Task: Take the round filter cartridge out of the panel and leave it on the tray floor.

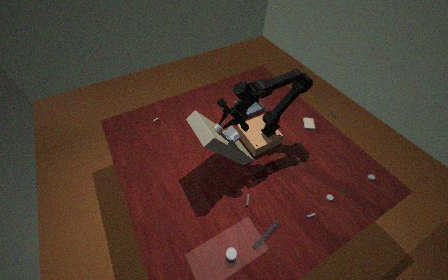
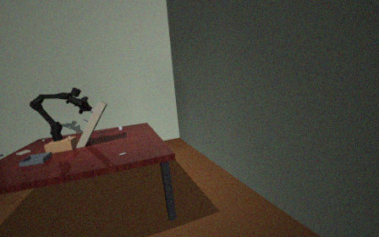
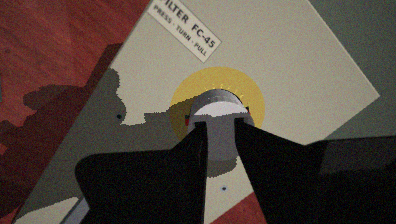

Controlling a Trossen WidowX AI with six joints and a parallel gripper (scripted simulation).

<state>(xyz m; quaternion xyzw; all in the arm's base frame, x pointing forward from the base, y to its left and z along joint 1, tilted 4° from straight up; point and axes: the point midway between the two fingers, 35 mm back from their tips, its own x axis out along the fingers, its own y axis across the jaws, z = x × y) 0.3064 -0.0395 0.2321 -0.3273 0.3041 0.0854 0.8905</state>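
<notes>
The light service panel (image 1: pixel 199 127) (image 2: pixel 92 124) (image 3: pixel 285 65) stands tilted in front of the arm. The round grey-white filter cartridge (image 1: pixel 217 128) (image 3: pixel 220 109) stands out of the panel's opening, its side wall showing inside the yellow ring (image 3: pixel 257 102). I cannot tell whether its rear end is still inside the opening. My gripper (image 1: pixel 219 125) (image 2: pixel 91 111) (image 3: pixel 219 127) is shut on the cartridge, with its black fingertips at the two slots on the face. The blue-grey tray (image 1: pixel 256 108) (image 2: pixel 35 160) lies on the table beside the arm's base, with no cartridge in it.
A pale block (image 1: pixel 232 133) juts from the panel's lower part. A tan base block (image 2: pixel 60 145) is under the arm. A pale sheet (image 1: pixel 203 257) with a white round piece (image 1: pixel 231 254), a dark bar (image 1: pixel 266 235) and several small pieces lie on the red table.
</notes>
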